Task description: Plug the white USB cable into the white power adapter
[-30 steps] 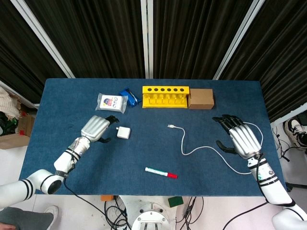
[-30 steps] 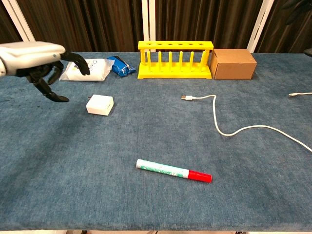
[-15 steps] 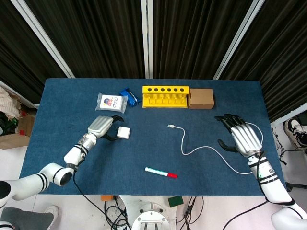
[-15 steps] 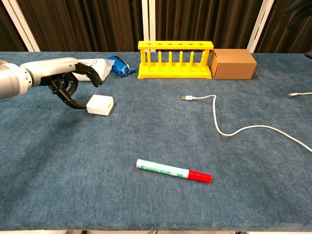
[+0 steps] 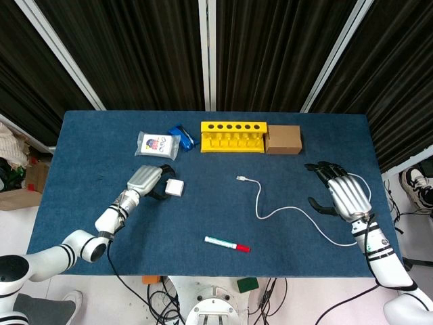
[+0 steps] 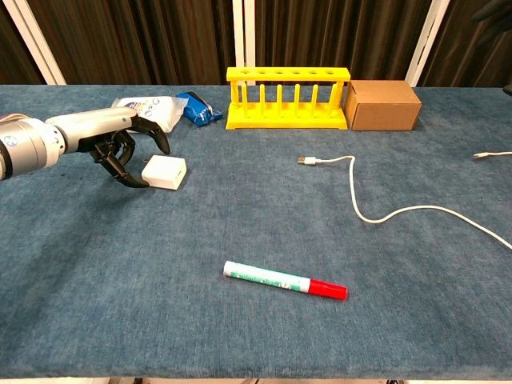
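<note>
I see the white power adapter (image 6: 164, 172) lying on the desk (image 6: 240, 336), my left robot hand (image 6: 120, 144) at its 9 o'clock, fingers curled around its edge without lifting it. The white USB cable (image 6: 360, 204) trails at 3 o'clock. My right robot hand (image 5: 345, 193) hovers spread, holding nothing.

- Along the table's (image 5: 81, 135) far edge: a packet (image 5: 157, 145), a wrapper (image 5: 181, 137), a tube rack (image 5: 233, 137) and a box (image 5: 283, 139), left to right.
- The adapter (image 6: 164, 172) lies left, the left hand (image 6: 120, 144) beside it.
- The cable (image 6: 376, 210) trails right of centre; the marker (image 6: 285, 281) lies nearest the front edge.
</note>
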`<control>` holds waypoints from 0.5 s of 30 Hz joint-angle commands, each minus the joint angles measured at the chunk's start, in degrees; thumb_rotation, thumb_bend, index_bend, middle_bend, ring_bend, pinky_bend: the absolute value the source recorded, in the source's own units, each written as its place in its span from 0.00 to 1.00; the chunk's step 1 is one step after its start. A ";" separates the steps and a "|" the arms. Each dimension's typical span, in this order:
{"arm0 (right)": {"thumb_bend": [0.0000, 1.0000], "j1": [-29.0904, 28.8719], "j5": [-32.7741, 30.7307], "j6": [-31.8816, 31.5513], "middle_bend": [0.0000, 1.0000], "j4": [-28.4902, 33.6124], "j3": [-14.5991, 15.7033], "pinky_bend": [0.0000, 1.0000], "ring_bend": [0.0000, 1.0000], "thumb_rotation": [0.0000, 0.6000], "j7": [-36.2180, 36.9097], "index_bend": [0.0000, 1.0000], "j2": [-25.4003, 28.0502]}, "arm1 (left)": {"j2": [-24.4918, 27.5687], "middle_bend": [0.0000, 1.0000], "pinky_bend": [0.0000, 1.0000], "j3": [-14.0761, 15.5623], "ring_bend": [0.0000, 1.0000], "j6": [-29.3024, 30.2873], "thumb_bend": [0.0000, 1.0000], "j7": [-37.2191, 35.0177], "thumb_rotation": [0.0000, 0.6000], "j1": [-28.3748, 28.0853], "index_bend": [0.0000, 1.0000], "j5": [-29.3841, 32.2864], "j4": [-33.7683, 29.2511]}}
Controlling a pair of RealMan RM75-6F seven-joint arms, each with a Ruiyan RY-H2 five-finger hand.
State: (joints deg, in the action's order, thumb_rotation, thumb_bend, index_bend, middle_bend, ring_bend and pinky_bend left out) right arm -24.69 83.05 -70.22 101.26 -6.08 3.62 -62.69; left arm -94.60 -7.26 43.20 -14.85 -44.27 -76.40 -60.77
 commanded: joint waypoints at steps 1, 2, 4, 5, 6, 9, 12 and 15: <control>0.33 0.27 0.17 -0.24 0.28 0.01 -0.06 0.21 0.13 1.00 0.61 0.22 0.15 | -0.21 0.25 0.82 0.01 0.68 0.04 0.16 0.16 1.00 -0.02 0.34 0.10 0.24; 0.33 0.41 0.21 -0.36 0.28 0.02 -0.10 0.21 0.13 1.00 1.04 0.22 0.21 | -0.27 0.25 0.82 -0.02 0.68 0.02 0.16 0.07 1.00 0.00 0.35 0.19 0.27; 0.33 0.60 0.32 -0.43 0.28 0.02 -0.09 0.21 0.13 1.00 1.66 0.22 0.38 | -0.35 0.25 0.82 0.00 0.68 -0.02 0.16 0.09 1.00 -0.02 0.36 0.25 0.37; 0.33 0.70 0.38 -0.49 0.28 0.02 -0.09 0.21 0.13 1.00 1.97 0.22 0.46 | -0.40 0.25 0.82 0.02 0.68 -0.06 0.16 0.16 1.00 -0.04 0.37 0.27 0.45; 0.33 0.81 0.50 -0.56 0.28 -0.02 -0.09 0.21 0.13 1.00 2.31 0.22 0.53 | -0.43 0.25 0.82 0.01 0.68 -0.19 0.16 0.15 1.00 -0.07 0.37 0.37 0.47; 0.33 1.10 0.76 -0.82 0.28 -0.17 -0.11 0.21 0.13 1.00 3.11 0.22 0.63 | -0.67 0.26 0.82 -0.13 0.68 -0.65 0.18 -0.19 1.00 -0.17 0.39 0.77 0.53; 0.33 1.30 0.90 -0.89 0.28 -0.35 -0.14 0.21 0.13 1.00 3.65 0.22 0.72 | -0.96 0.28 0.82 -0.28 0.68 -1.10 0.19 -0.74 1.00 -0.26 0.41 1.12 0.49; 0.33 1.45 1.09 -1.06 0.28 -0.43 -0.20 0.21 0.13 1.00 3.75 0.22 0.71 | -1.62 0.34 0.84 -1.07 0.69 0.07 0.22 -1.34 1.00 0.20 0.46 1.85 0.48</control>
State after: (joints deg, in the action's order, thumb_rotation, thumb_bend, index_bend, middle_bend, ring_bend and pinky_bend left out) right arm -23.24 84.15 -71.27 100.83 -6.27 7.36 -61.98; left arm -95.92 -7.97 42.72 -15.90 -44.31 -74.88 -60.26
